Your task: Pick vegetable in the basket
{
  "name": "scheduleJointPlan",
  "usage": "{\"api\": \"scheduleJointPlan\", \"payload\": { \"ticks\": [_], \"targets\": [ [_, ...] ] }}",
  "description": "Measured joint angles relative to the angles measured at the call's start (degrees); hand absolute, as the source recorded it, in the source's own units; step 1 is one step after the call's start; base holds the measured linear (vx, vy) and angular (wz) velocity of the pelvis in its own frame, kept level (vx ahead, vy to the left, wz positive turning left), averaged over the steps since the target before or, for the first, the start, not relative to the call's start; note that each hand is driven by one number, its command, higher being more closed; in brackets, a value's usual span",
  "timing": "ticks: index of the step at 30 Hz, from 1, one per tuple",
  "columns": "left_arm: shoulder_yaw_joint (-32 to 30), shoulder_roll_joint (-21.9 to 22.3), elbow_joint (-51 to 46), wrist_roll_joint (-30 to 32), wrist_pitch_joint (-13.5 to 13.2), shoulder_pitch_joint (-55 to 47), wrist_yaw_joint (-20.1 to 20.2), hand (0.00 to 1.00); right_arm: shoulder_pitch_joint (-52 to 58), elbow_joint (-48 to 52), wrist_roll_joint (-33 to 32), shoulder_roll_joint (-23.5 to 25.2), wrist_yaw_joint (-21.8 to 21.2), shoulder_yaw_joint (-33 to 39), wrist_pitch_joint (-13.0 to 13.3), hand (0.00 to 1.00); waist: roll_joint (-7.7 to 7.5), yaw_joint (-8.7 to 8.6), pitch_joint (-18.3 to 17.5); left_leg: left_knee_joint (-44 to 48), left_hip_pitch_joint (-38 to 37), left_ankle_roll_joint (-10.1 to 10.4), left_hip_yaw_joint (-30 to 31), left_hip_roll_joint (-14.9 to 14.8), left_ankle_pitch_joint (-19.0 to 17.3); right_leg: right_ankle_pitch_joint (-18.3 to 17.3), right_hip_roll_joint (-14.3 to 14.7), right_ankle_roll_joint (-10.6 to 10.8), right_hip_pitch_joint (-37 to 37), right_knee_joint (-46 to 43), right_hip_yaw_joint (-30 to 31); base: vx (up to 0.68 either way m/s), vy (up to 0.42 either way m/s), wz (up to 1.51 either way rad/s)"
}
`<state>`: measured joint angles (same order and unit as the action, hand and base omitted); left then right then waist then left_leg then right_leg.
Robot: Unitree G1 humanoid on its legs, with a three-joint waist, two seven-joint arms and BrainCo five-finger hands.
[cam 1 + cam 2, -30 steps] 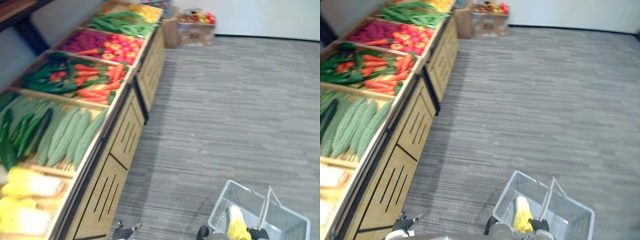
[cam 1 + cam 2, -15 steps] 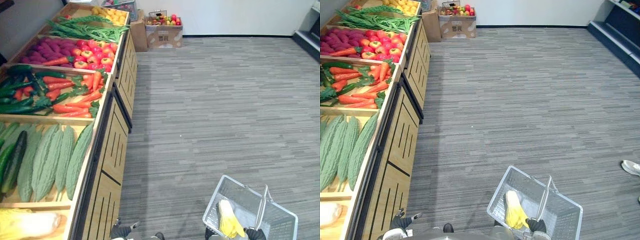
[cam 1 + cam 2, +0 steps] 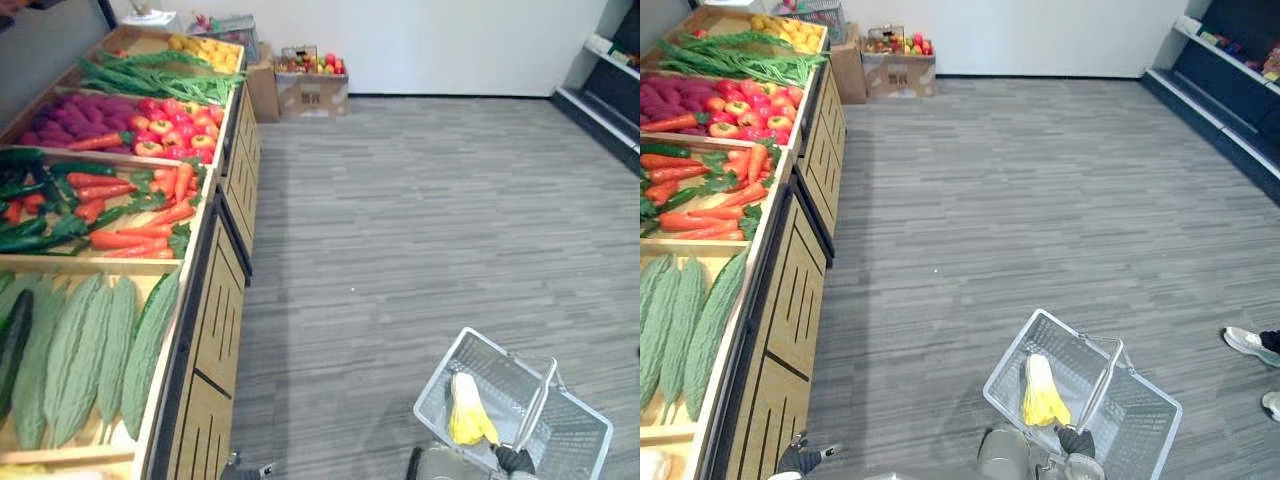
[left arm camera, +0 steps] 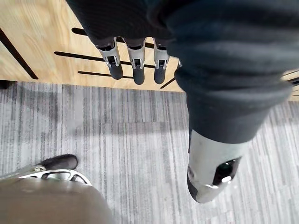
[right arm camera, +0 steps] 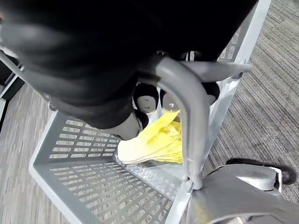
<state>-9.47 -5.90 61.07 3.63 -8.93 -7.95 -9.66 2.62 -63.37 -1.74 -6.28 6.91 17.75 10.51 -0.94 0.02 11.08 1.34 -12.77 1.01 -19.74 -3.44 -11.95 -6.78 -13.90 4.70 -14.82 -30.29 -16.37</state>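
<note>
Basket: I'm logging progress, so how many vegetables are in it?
1: a yellow vegetable lies in the grey basket, toward its left end. The right hand grips the handle; nothing more seems hidden.

It was a grocery shop's produce aisle. A long wooden display stand (image 3: 215, 300) held open bins sorted by kind: bitter gourds (image 3: 90, 350) at the near end, then carrots (image 3: 125, 238), red fruit (image 3: 175, 125) and green beans (image 3: 150, 75) toward the far end. A cardboard box (image 3: 312, 88) of fruit stood past its far corner, dark shelving (image 3: 1215, 85) lined the right wall, and a grey shopping basket (image 3: 1140, 425) showed in the foreground.

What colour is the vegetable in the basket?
The vegetable is yellow, paler at one end; clearest in the right eye view.
</note>
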Motion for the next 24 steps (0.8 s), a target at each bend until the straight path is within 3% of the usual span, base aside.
{"api": "scheduleJointPlan", "payload": {
  "ticks": [2, 3, 5, 6, 7, 8, 10, 12, 15, 17, 18, 21, 22, 23, 24],
  "targets": [
    [-0.01, 0.69, 0.12, 0.02, 0.38, 0.76, 0.01, 0.0, -1.15, 0.02, -1.17, 0.0, 0.02, 0.52, -0.21, 1.0, 1.42, -0.06, 1.19, 0.03, -0.07, 0.56, 0.2, -2.38, -0.07, 1.5, 3.31, 1.17, -1.36, 7.43, -0.61, 0.28, -0.091, 0.14],
    [-0.05, 0.78, 0.12, 0.03, 0.37, 1.03, -0.01, 0.0, -1.5, 0.09, -1.55, 0.14, 0.03, 0.66, -0.29, 1.0, 1.56, -0.06, 1.72, -0.02, -0.4, 1.0, 0.97, -3.31, -0.1, 5.03, 4.42, 1.52, -1.73, 14.83, -0.54, 0.3, -0.133, 0.23],
    [-1.33, 0.46, 0.03, 1.37, 0.36, 1.08, -0.02, 0.0, -1.62, 0.62, -1.57, 0.91, 0.0, 1.51, -0.32, 1.0, 0.32, -0.11, 2.52, -0.12, -1.84, 2.02, 2.05, -3.38, -0.51, 9.5, 3.75, 1.97, -1.85, 22.62, 0.32, 0.34, -0.226, 0.37],
    [-1.91, 0.35, -0.01, 1.71, 0.34, 1.15, -0.11, 0.0, -1.58, 0.76, -1.56, 1.18, 0.03, 1.76, -0.38, 1.0, -0.8, -0.11, 2.92, -0.21, -3.67, 3.66, 3.09, -3.54, -1.49, 13.26, 3.37, 0.85, -1.38, 23.4, 0.93, 0.36, -0.274, 0.39],
    [-1.91, 0.66, 0.1, 1.72, 0.36, 1.33, -0.08, 0.0, -1.54, 0.73, -1.56, 1.1, 0.04, 2.03, -0.46, 1.0, -0.38, -0.25, 3.23, -0.36, -4.58, 4.45, 3.46, -4.25, -1.86, 16.13, 3.91, -0.36, -0.88, 22.38, 0.98, 0.37, -0.292, 0.22],
    [-2.06, 1.53, 0.33, 1.87, 0.23, 1.58, -0.06, 0.0, -1.9, 0.73, -1.55, 0.59, 0.04, 2.12, -0.47, 1.0, 1.89, 0.07, 3.01, -0.31, -5.1, 5.32, 3.4, -6.11, -1.31, 13.25, 5.77, -1.29, -1.52, 19.4, 0.64, 0.38, -0.298, 0.0],
    [-1.85, 2.03, 0.4, 2.18, 0.13, 1.66, -0.07, 0.0, -2.6, 1.13, -1.3, 0.3, -0.05, 2.14, -0.18, 1.0, 2.94, -0.01, 2.74, 0.62, -5.13, 6.98, 4.47, -7.91, 2.41, 8.25, 6.71, -2.65, -2.72, 14.5, 0.08, 0.42, -0.364, -0.03],
    [-1.52, 2.3, 0.31, 2.2, 0.1, 1.87, -0.06, 0.0, -2.26, 1.12, -1.29, 0.11, -0.08, 2.22, -0.24, 1.0, 3.38, -0.31, 2.27, 4.12, -3.11, 7.89, 6.75, -9.4, 3.95, 5.67, 6.95, -3.11, -2.48, 12.99, -1.43, 0.36, -0.32, 0.24],
    [-0.92, 2.43, -0.35, 2.12, 0.11, 2.1, -0.09, 0.0, -2.07, -0.69, -1.33, -0.66, -0.08, 2.35, -0.67, 1.0, 3.85, -0.43, 2.0, 17.97, 3.45, 9.86, 11.87, -11.9, 8.45, 3.11, 7.65, -3.57, 2.05, 14.85, -4.06, 0.35, -0.23, 0.42],
    [-1.12, 2.09, -0.86, 1.27, 0.09, 2.13, -0.22, 0.0, -1.23, -1.75, -1.44, -0.75, -0.03, 1.89, -1.32, 1.0, 3.55, 0.28, 2.25, 32.82, 9.85, 12.41, 15.13, -13.56, 16.36, 1.79, 8.16, -4.62, 7.69, 17.89, -5.41, 0.38, -0.145, 0.32],
    [-1.21, 2.01, -0.86, -0.78, 0.07, 2.06, -0.41, 0.0, -1.1, -2.72, -1.46, -1.15, 0.03, 1.83, -1.73, 1.0, 3.51, 0.51, 2.39, 44.21, 14.3, 14.59, 14.87, -14.57, 13.32, 1.59, 8.56, -4.97, 12.1, 20.47, -5.83, 0.35, -0.099, 0.12],
    [-2.11, 2.12, -0.95, -2.87, 0.05, 1.98, -0.57, 0.0, -0.28, -2.88, -1.42, -1.77, 0.02, 1.49, -2.28, 1.0, 3.42, 1.61, 2.4, 46.3, 18.74, 13.18, 9.22, -14.55, 5.79, 2.08, 7.89, -4.2, 17.84, 24.2, -5.84, 0.3, -0.033, 0.03],
    [-2.27, 2.26, -1.68, -3.02, 0.04, 1.91, -0.57, 0.0, -0.22, -2.95, -1.43, -1.86, 0.0, 1.72, -2.48, 1.0, 3.25, 1.87, 2.46, 41.64, 20.2, 12.28, 6.49, -14.33, 3.99, 2.48, 7.21, -3.54, 19.17, 25.16, -6.06, 0.24, 0.084, -0.01],
    [-2.68, 2.44, -2.28, -3.38, -0.04, 1.55, -0.64, 0.0, -0.36, -2.75, -1.43, -1.9, 0.0, 2.22, -2.5, 1.0, 3.02, 1.9, 2.42, 30.7, 20.86, 11.08, 2.9, -13.23, 3.68, 2.76, 5.88, -2.7, 19.85, 25.81, -6.71, 0.28, 0.153, -0.01],
    [-2.94, 2.68, -2.31, -3.39, -0.08, 1.41, -0.75, 0.0, -0.17, -2.58, -1.43, -1.97, 0.01, 2.48, -2.45, 1.0, 3.01, 1.83, 2.41, 17.97, 20.83, 9.6, 0.55, -11.33, 5.78, 2.58, 4.6, -1.04, 20.76, 26.65, -7.02, 0.22, 0.181, 0.01]
  ]
}}
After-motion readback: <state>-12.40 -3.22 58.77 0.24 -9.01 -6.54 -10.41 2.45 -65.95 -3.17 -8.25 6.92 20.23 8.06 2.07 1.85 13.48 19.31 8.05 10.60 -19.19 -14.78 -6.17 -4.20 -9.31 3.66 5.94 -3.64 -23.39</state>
